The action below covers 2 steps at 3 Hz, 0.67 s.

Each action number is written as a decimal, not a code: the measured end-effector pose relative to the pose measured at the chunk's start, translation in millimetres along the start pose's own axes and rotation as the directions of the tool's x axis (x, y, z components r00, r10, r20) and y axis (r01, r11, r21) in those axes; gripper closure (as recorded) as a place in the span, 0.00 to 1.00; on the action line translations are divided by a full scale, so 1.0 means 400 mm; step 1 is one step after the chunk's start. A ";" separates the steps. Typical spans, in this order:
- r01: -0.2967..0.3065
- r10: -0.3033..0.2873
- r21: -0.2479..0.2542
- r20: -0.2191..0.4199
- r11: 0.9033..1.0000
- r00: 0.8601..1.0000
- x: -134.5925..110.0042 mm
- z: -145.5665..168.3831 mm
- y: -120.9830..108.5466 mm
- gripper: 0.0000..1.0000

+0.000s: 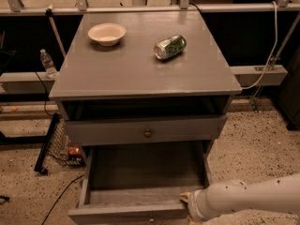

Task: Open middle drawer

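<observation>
The grey cabinet (140,74) has the middle drawer (140,172) pulled far out toward me. Its deep box is open and looks empty. Its front (126,214) lies at the bottom edge of the view, with a small knob (151,218) just showing. Above it is a smaller drawer front (108,131) with a round metal knob (148,133) and a dark gap over it. My gripper (186,201) is at the front right corner of the pulled-out drawer, at the end of the white arm (248,198) that comes in from the lower right. The arm's wrist hides most of it.
A cream bowl (107,33) and a green can (170,46) on its side rest on the cabinet top. A water bottle (47,63) stands on a ledge to the left. A black stand and cables (47,144) lie on the speckled floor to the left.
</observation>
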<state>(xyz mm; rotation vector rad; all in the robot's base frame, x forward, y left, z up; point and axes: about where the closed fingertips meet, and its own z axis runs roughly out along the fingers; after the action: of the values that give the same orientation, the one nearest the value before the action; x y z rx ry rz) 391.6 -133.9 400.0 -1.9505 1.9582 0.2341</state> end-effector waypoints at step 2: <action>0.015 -0.018 0.053 0.044 0.998 0.999 0.031 -0.102 -0.091 0.00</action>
<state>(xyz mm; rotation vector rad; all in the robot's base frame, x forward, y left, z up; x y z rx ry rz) 422.2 -161.6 437.9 -1.9111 1.9001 0.2172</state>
